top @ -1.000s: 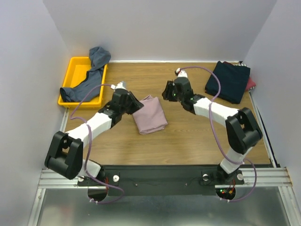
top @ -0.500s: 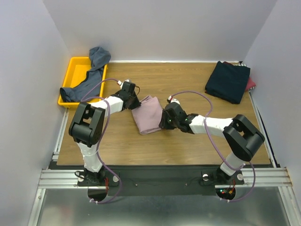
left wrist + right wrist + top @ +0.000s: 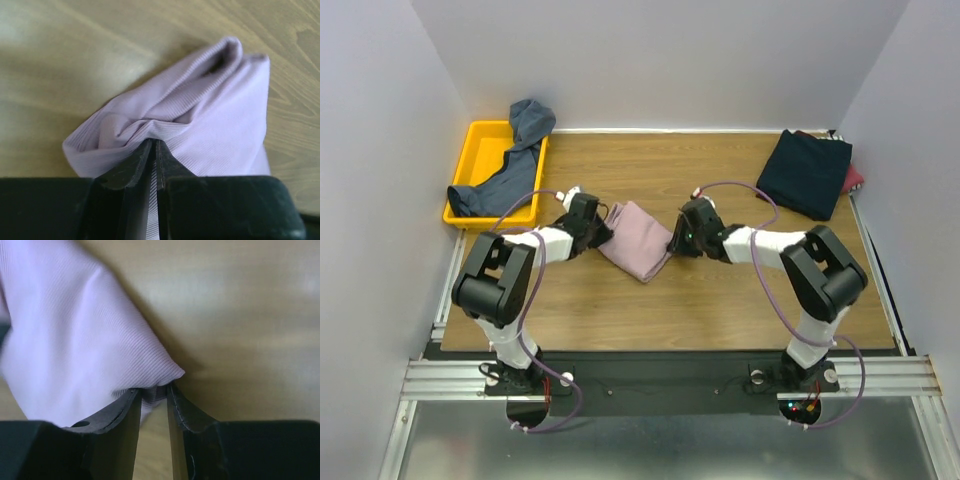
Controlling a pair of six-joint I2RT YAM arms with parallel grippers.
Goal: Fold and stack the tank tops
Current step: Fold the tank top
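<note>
Desk: Grippers first. What are they doing?

Photographer: The left gripper (image 3: 155,145) is pressed together on a bunched fold at one edge of the dusty pink tank top (image 3: 638,240). The right gripper (image 3: 154,389) pinches the opposite corner, its jaws almost closed with cloth between them.

Desk: Where does that put the shirt?

Photographer: On the wooden table (image 3: 720,300), folded into a compact packet, just to the right of the yellow tray (image 3: 472,140) and nearer the arm bases than it. I cannot tell whether it is lifted at all.

Desk: How far along is the job?

Photographer: Partway, by my reading. Well to the right of the tray, a dark navy tank top (image 3: 805,172) lies folded over a red one (image 3: 855,178), which looks like the stack. The pink one seems folded but not yet stacked. A blue-grey tank top (image 3: 510,170) sprawls unfolded across the tray, so that one remains.
</note>
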